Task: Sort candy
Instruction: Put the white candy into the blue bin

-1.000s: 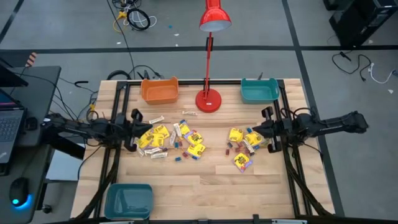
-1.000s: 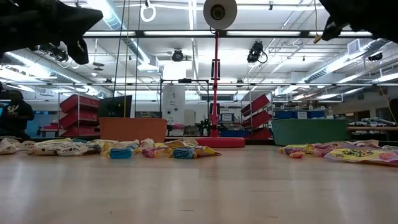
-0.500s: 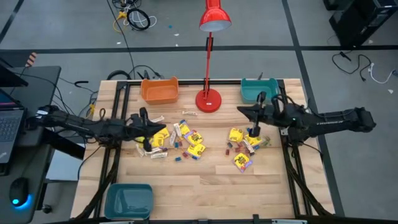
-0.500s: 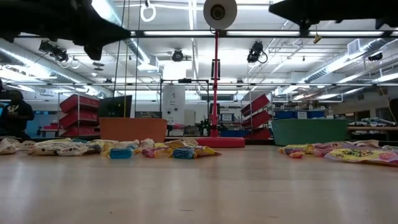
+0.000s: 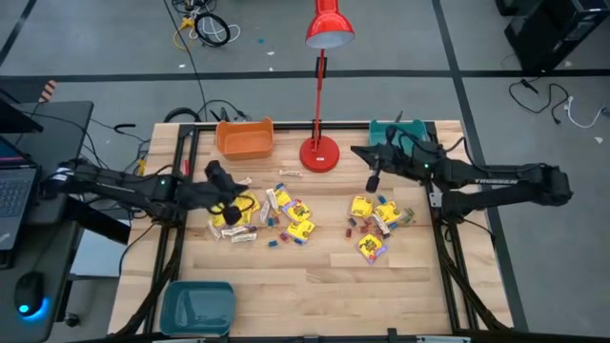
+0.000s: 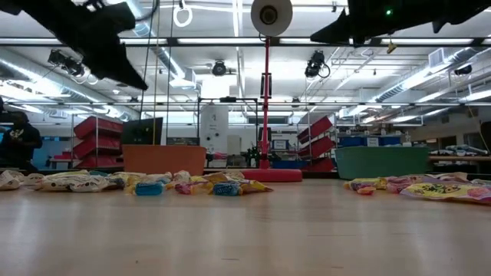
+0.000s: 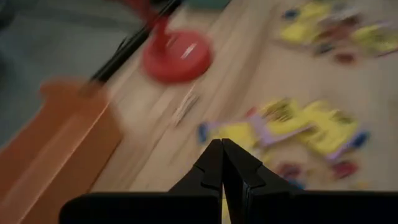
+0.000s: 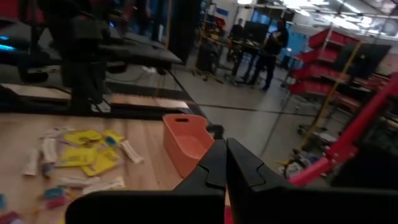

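The candy lies in two heaps on the wooden table: a left heap (image 5: 270, 215) and a right heap (image 5: 376, 225), mostly yellow packets with pale bars and small coloured pieces. My left gripper (image 5: 232, 198) hangs shut above the left heap's left edge, slanting down; its shut fingers (image 7: 222, 155) hold nothing. My right gripper (image 5: 355, 151) is shut and empty too. It points level toward the lamp base, high over the table's far right part; its fingers (image 8: 225, 154) face the orange bin (image 8: 186, 140).
An orange bin (image 5: 245, 138) and a teal bin (image 5: 396, 138) stand at the far edge, with a red lamp's base (image 5: 320, 153) between them. Another teal bin (image 5: 197, 306) sits at the near left corner. Bare wood lies near the front edge.
Both arms have reached in over the table, staying shut. My left gripper has moved a little toward the table's right and tipped its fingers downward over the left heap. My right gripper has swung toward the far edge and the lamp. The candy has not moved.
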Controlling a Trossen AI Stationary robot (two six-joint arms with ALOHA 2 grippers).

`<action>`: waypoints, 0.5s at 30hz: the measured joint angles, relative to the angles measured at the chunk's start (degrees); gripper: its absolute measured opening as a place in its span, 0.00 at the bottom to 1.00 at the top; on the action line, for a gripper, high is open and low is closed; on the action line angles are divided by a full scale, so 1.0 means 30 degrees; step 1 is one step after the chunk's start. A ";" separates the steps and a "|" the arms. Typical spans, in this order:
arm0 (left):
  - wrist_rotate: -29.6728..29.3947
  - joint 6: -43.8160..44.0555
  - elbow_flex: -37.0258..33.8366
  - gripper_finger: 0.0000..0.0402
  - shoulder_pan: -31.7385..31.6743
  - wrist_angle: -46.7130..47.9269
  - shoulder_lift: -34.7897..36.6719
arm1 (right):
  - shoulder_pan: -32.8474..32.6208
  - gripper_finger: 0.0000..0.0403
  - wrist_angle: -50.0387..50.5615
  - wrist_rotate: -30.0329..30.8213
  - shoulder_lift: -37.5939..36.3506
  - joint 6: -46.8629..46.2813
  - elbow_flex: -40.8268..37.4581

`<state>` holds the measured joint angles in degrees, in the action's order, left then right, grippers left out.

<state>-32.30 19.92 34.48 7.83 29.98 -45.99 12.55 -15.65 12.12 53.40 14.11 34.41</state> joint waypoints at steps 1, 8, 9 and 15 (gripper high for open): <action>0.0030 0.0760 0.0109 0.01 -0.0342 0.0980 -0.0119 | 0.0177 0.00 0.0029 -0.0007 0.0083 0.0000 0.0000; 0.2169 0.1592 0.0196 0.01 -0.2891 0.3813 -0.1483 | 0.1303 0.00 0.0099 -0.0058 0.0686 0.0000 0.0007; 0.2373 0.1043 0.0196 0.01 -0.3214 0.3909 -0.1727 | 0.1438 0.00 0.0176 -0.0058 0.0767 0.0004 0.0007; 0.4152 -0.0596 0.0182 0.01 -0.4869 0.3555 -0.2792 | 0.2068 0.00 0.0735 -0.0068 0.1368 -0.0082 0.0007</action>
<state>-19.85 18.13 35.03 -6.78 40.65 -54.37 18.75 -13.45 11.92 57.50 13.86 34.44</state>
